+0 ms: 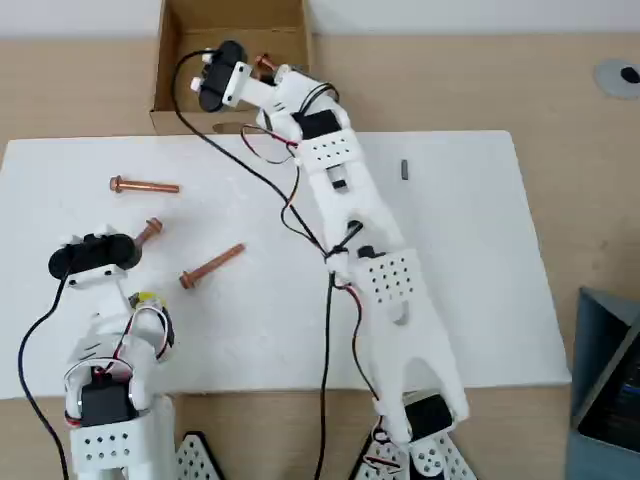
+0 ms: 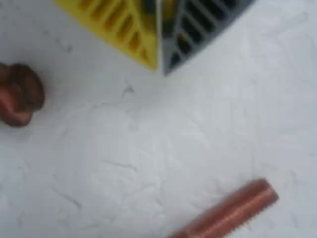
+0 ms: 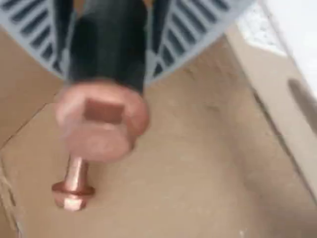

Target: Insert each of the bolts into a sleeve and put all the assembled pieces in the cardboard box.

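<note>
Sleeved bolt (image 3: 101,119) pinched in right gripper (image 3: 106,64), directly above cardboard box (image 3: 208,163); left gripper (image 2: 159,62) closed, empty, loose bolt (image 1: 211,266) at its 3 o'clock.

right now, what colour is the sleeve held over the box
Black; the sleeve shows best in the right wrist view.

High view looks down over table (image 1: 580,100); left wrist close above mat (image 2: 148,148), right inside cardboard box (image 3: 208,173).
</note>
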